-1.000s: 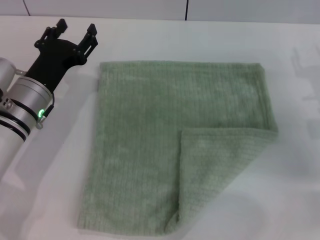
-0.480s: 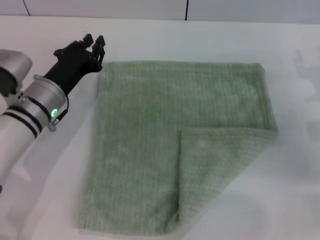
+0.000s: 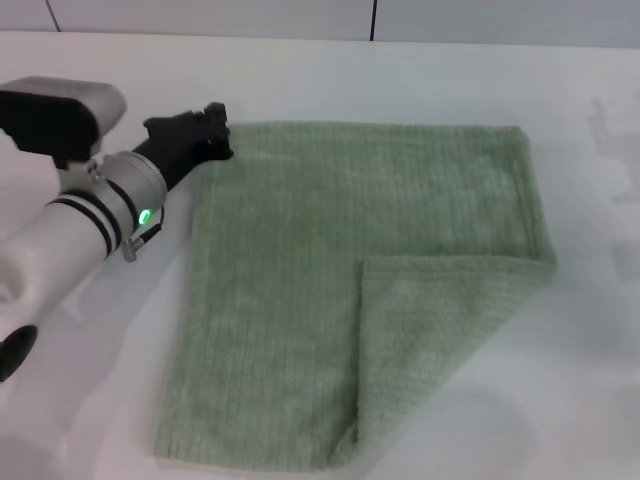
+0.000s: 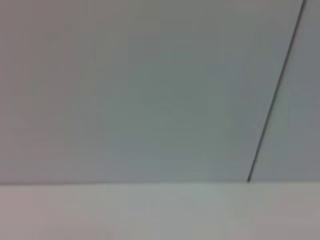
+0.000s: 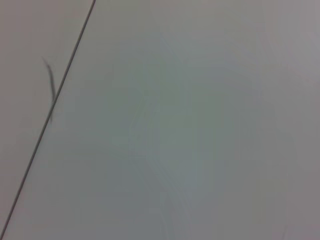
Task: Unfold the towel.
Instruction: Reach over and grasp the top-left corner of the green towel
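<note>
No brand, label or writing can be read anywhere in the views. At the left of the head view the left arm (image 3: 85,215) reaches in from the near left edge, a silver cylinder with black rings and a small green light (image 3: 145,216) glowing on its wrist. A black and grey block (image 3: 60,112) sits on its upper side. The left pincer (image 3: 212,135) is black and lies low, right at the far left corner of the towel (image 3: 300,250); its tips appear drawn close together, but whether they pinch the cloth or merely rest at its edge I cannot tell.

The towel lies flat on the white desk (image 3: 600,330), pale sage green with a fine ribbed pile, filling the middle of the head view from the far part of the desk down to the near edge. Its near right corner is folded over on top of the cloth, forming a triangular flap (image 3: 430,330) whose crease runs from the right edge down to the near edge. Nothing else lies on the cloth.

Beyond the desk runs a pale wall (image 3: 200,15) with a dark vertical seam (image 3: 373,18). The left wrist view shows only that wall, a seam line (image 4: 277,90) and a strip of desk; the right wrist view shows a plain pale surface crossed by a dark line (image 5: 50,115). The right pincer appears in no view.
</note>
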